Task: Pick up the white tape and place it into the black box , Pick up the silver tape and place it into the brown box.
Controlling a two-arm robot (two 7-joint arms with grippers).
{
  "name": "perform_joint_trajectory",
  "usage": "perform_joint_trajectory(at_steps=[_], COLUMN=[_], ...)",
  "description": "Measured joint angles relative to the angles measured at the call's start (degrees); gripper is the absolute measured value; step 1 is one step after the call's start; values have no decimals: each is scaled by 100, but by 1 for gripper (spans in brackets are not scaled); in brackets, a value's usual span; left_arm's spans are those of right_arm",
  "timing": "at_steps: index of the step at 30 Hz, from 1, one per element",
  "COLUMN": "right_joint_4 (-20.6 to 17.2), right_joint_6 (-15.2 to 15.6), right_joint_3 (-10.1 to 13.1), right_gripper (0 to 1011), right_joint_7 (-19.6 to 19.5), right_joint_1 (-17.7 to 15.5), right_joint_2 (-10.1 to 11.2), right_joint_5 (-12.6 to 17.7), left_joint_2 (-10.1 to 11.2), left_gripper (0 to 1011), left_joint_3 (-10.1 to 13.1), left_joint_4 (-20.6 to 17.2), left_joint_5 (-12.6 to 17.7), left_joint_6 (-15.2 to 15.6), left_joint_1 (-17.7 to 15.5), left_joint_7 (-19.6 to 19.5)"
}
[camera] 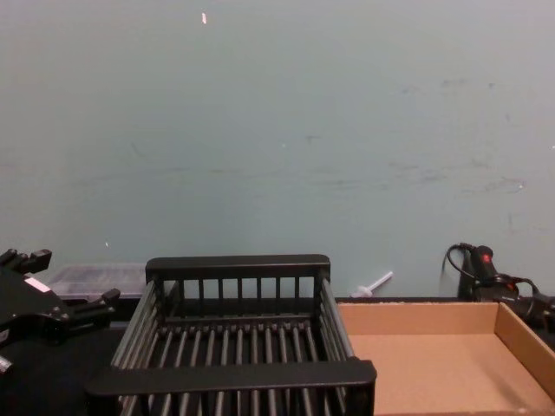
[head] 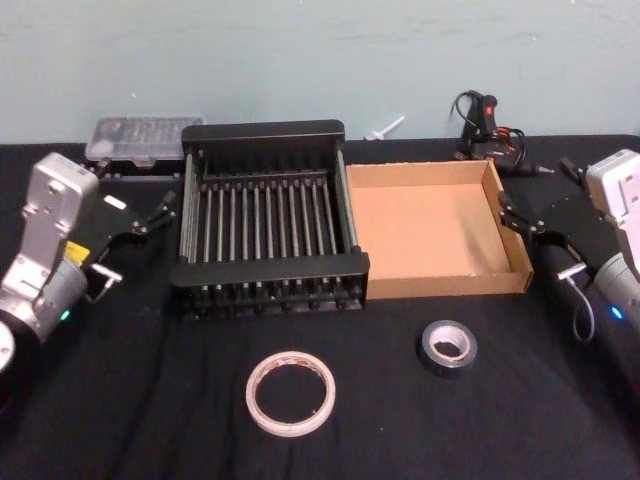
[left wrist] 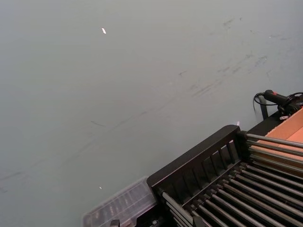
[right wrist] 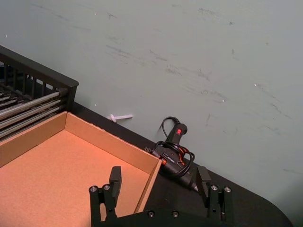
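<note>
While both my arms hang at table sides: black box (head: 270,215) centre-back, nothing inside; brown box (head: 437,230) touching its right side, nothing inside. My left gripper (head: 135,235) released, left of crate; my right gripper (head: 515,222) released, at tray's right wall. White tape (head: 290,392) flat on cloth in front of crate; silver tape (head: 447,347) in front of tray.

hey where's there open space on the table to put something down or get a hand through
Bare cloth lies near the front edge, left of the white tape, and right of the silver tape. The black box and brown box are both empty inside. It is crowded behind them, with a clear case and a corded tool, and each claw flanks a box.
</note>
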Motion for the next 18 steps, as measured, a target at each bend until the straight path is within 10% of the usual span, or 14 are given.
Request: perform_joint_trajectory(at_steps=[18], right_joint_4=[0], right_joint_6=[0], right_joint_3=[0], right_gripper=[1002], right_joint_7=[0], right_joint_1=[0], right_joint_2=[0], right_joint_5=[0], left_joint_2=[0], left_gripper=[1001], left_joint_3=[0], left_joint_4=[0], left_joint_5=[0], left_joint_6=[0], left_joint_1=[0], left_joint_7=[0])
